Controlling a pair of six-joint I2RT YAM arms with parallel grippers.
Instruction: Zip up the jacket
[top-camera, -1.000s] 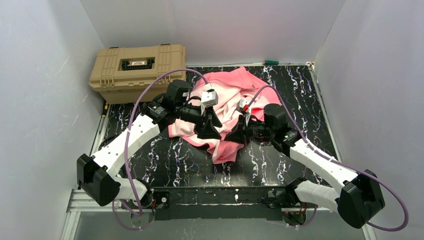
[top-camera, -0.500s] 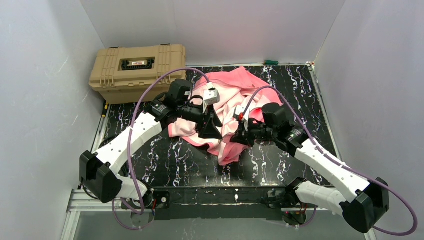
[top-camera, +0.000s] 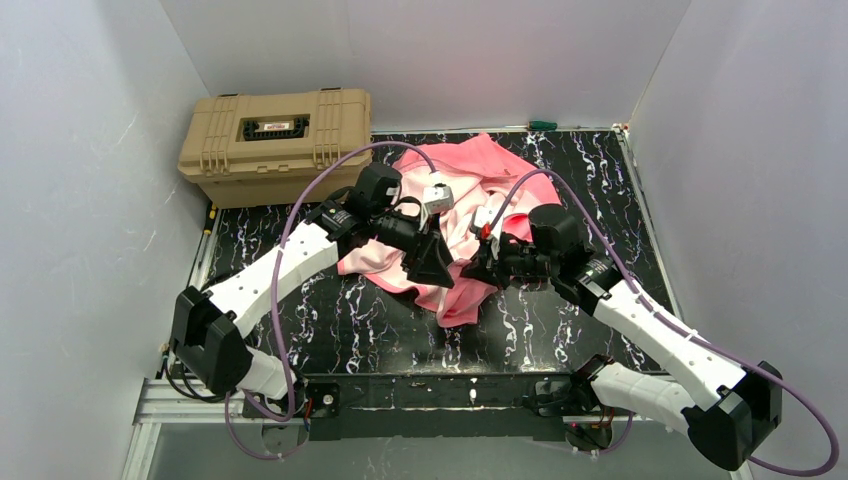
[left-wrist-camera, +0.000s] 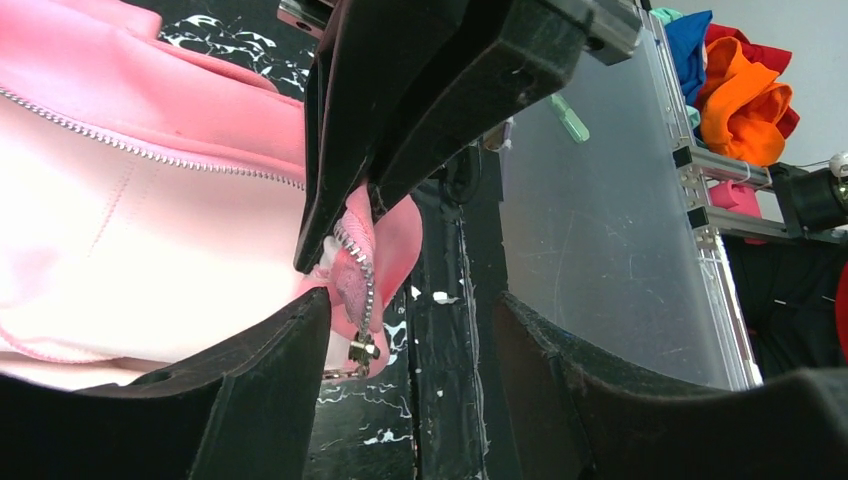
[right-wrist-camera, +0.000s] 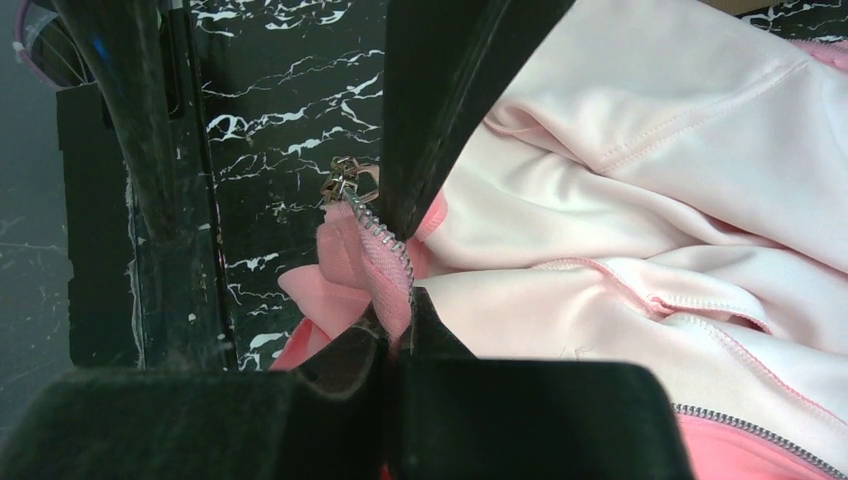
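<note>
Salmon-pink jacket (top-camera: 470, 175) lies crumpled on the tabletop (top-camera: 600, 180), just right of the case (top-camera: 275, 140). The right tool (top-camera: 473, 268) is clamped on the zipper (right-wrist-camera: 385, 240) tape. The left tool (top-camera: 432, 264) stands fairly wide, holding nothing, with the zipper's end in the gap beside one finger.
</note>
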